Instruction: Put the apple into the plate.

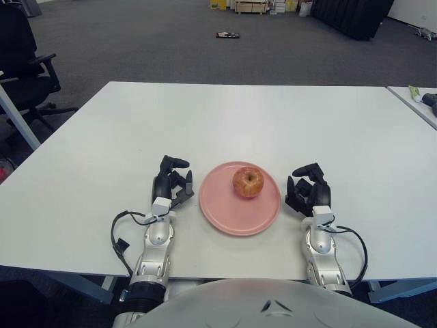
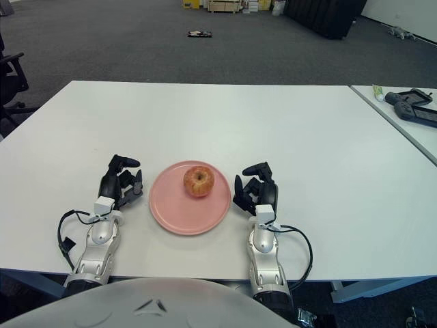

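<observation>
i see the round red-and-yellow apple [image 1: 247,182] sitting upright, stem dimple up, on the flat pink round plate [image 1: 225,212], toward the plate's far half and a little right of its middle. the plate lies on the wide white table [image 1: 273,116], near the edge closest to me.

my left hand [image 1: 171,188] shows just beside the plate's left rim, apart from it, its dark fingers [image 1: 176,162] loosely curled and bent inward with nothing between them. my right hand [image 1: 307,191] shows just beside the plate's right rim, close to it; its fingers [image 1: 308,168] are curled in much the same loose way and they hold nothing either. i cannot tell whether either hand touches the tabletop. neither hand touches the apple. black cables loop out from both silver forearms near the table's near edge.

off the table, a black office chair [image 1: 24,65] stands at the far left on the grey carpeted floor [image 1: 136,41], and a second white table [image 2: 403,116] at the right carries a dark device [image 2: 413,104].
</observation>
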